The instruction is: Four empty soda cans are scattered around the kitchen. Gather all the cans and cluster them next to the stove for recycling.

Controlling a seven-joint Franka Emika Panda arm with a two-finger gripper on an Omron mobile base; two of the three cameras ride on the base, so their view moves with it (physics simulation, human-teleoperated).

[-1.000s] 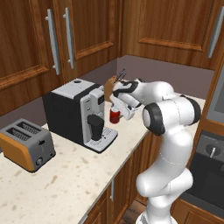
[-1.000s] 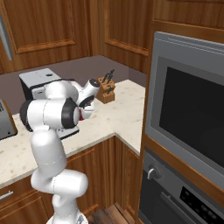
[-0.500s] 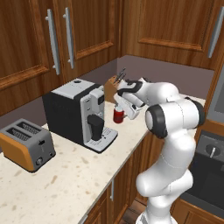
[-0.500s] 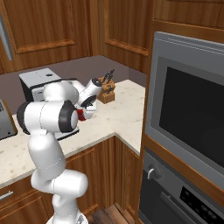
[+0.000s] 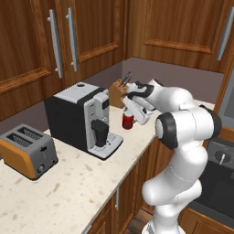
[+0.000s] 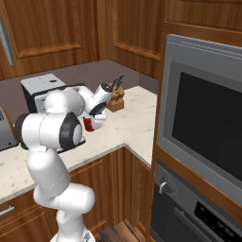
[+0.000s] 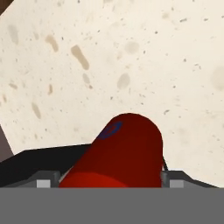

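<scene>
My gripper [image 5: 132,114] is shut on a red soda can [image 5: 128,120], which hangs a little above the speckled beige counter [image 5: 77,183] just right of the coffee machine. The right base view shows the same soda can [image 6: 89,124] under the hand, with the gripper [image 6: 94,120] on it. In the hand view the red can [image 7: 127,153] lies between the two fingers [image 7: 43,179], with bare counter beyond it. The stove is out of view.
A black and silver coffee machine [image 5: 82,119] stands left of the can, with an orange toaster [image 5: 27,155] further left. A knife block [image 5: 118,91] sits behind the gripper in the corner. A built-in oven [image 6: 203,127] fills the wall at the right.
The gripper and the red can have shifted to the right, away from the coffee machine, along the counter.
</scene>
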